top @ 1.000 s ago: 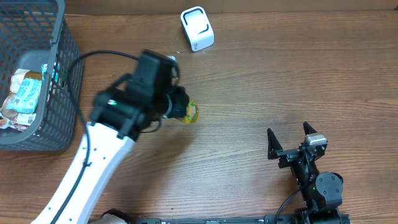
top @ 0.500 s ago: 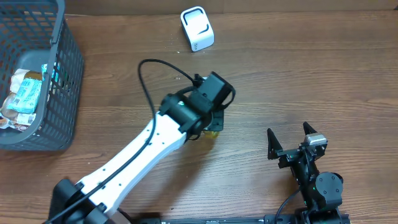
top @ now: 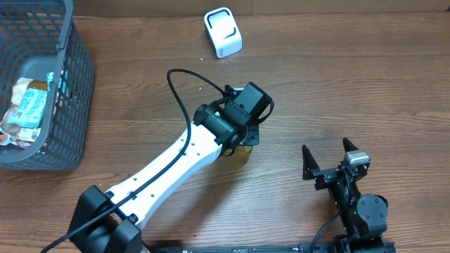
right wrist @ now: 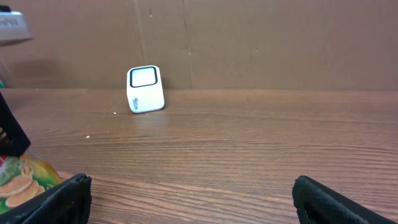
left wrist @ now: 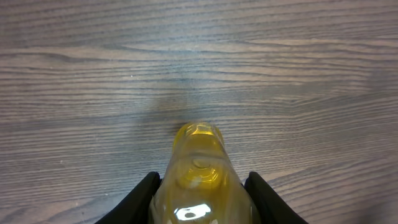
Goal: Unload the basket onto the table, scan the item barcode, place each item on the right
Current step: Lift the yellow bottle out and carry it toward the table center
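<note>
A glossy yellow packet, the item (left wrist: pixel 199 168), is pinched between the black fingers (left wrist: pixel 146 196) of my left gripper (left wrist: pixel 200 205), which is shut on it just above the wooden table. From overhead only the item's yellow edge (top: pixel 244 150) shows under the left gripper (top: pixel 245 143), near the table's middle. The right wrist view catches a corner of the item (right wrist: pixel 22 174) at its far left. No barcode shows. The white scanner (top: pixel 223 32) stands at the back edge, its window facing the front in the right wrist view (right wrist: pixel 145 89). My right gripper (top: pixel 329 160) rests open at the front right, holding nothing.
A dark mesh basket (top: pixel 70 84) at the far left holds several snack packets (top: pixel 28 105). A brown cardboard wall (right wrist: pixel 261 43) runs behind the table. The left arm's white link (top: pixel 169 172) crosses the table diagonally from the front left.
My left arm has swung from beside the basket to the table's middle, carrying the yellow item rightward and toward the front. The right arm has stayed still.
</note>
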`<act>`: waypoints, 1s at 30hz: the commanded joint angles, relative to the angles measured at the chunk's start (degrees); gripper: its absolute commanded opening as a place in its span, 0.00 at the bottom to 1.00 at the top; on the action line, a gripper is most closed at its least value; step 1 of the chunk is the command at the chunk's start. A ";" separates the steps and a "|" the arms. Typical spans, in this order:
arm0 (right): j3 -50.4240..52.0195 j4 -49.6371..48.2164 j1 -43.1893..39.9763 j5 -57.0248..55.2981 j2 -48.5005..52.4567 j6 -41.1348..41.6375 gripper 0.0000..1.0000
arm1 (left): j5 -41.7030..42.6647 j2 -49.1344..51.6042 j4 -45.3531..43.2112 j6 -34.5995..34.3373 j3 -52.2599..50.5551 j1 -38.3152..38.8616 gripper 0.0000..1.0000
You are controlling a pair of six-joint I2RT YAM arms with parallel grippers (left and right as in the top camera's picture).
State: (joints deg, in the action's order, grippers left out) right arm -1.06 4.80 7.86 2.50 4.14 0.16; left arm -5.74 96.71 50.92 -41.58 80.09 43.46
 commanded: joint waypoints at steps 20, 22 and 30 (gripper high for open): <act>0.57 -0.11 -0.22 -0.44 0.07 -0.24 1.00 | -5.16 1.42 -1.25 -5.18 -0.13 3.17 0.05; 0.57 -0.11 -0.22 -0.44 0.07 -0.24 1.00 | -4.11 2.38 -1.62 -5.16 -0.13 3.17 0.05; 0.57 -0.11 -0.22 -0.44 0.07 -0.24 1.00 | -3.21 5.75 -4.11 -4.50 -0.11 3.10 0.07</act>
State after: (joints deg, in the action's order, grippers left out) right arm -1.04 4.80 7.86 2.52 4.14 0.16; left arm -9.02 101.82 47.59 -45.32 80.09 46.15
